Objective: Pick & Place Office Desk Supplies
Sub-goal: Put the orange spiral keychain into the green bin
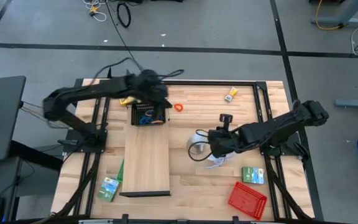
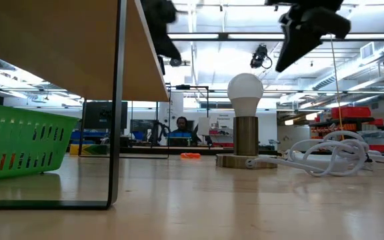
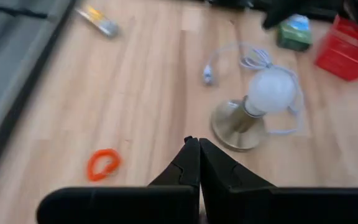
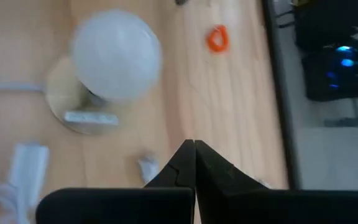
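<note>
A: Looking down at the table (image 1: 191, 180), what are the surfaces like?

B: Pale wood planks, with a long smooth board (image 1: 146, 163) raised above them on black metal legs. A black mesh tray (image 1: 149, 114) sits at the board's far end, holding small loose items. A round white bulb lamp (image 2: 245, 120) on a brass-coloured disc base stands to the board's right, its white cord (image 2: 339, 155) coiled beside it.

A: And the supplies?

B: An orange loop clip (image 1: 179, 107) lies flat just right of the black tray. A small yellow piece (image 1: 231, 94) lies farther right, near the table's far edge. A green box (image 1: 252, 175) sits beside a red mesh tray (image 1: 247, 198), well right of the board; another green box (image 1: 109, 188) lies at the board's left near corner, by a green mesh tray (image 2: 19, 140).

A: Grippers?

B: Left gripper (image 3: 197, 144) hangs over the black tray, fingers pressed together, holding nothing. Right gripper (image 4: 193, 144) hovers by the lamp, likewise clenched and empty.
</note>
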You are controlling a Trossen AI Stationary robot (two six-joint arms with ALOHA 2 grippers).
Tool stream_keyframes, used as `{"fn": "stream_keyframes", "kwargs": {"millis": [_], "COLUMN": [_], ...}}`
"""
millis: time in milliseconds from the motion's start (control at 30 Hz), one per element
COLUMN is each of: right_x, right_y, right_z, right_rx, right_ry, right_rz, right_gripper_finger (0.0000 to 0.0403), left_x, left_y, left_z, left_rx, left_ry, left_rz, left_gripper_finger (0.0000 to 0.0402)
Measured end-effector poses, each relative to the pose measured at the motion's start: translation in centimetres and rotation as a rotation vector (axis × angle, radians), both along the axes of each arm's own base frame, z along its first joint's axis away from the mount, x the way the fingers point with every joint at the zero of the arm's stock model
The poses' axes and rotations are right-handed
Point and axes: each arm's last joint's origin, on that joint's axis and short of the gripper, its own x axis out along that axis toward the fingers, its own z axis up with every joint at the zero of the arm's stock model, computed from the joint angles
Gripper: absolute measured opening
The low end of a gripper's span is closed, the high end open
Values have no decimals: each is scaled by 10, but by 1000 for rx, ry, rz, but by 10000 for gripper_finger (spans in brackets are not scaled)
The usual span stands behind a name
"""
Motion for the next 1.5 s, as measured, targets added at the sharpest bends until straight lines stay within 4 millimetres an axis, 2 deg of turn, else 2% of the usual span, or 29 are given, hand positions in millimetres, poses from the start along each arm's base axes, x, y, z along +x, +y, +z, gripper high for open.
{"fn": "stream_keyframes", "kwargs": {"millis": [300, 467, 633, 767, 933, 1067, 1267, 1500], "right_x": [-29, -33, -38, -40, -40, -40, -40, -41], "right_y": [-8, -9, -11, -12, -12, -11, -11, -11], "right_z": [12, 14, 15, 15, 15, 14, 14, 14], "right_rx": [-100, -106, -123, -130, -127, -118, -109, -95], "right_ry": [64, 79, 121, 138, 148, 157, 160, 167], "right_rz": [-77, -75, -74, -72, -63, -61, -61, -57], "right_gripper_finger": [0, 0, 0, 0, 0, 0, 0, 0], "left_x": [79, 110, 134, 144, 142, 139, 138, 139], "left_y": [33, 46, 58, 64, 73, 89, 107, 107], "left_z": [-32, -46, -55, -60, -65, -70, -91, -114], "left_rx": [-39, -13, 13, 44, 41, -5, -82, -117], "left_ry": [244, 363, 387, 395, 423, 412, 432, 530], "left_rz": [-62, -55, 17, 80, 108, 167, 216, 211], "left_gripper_finger": [1, 1, 1, 1, 1, 1, 1, 1]}}
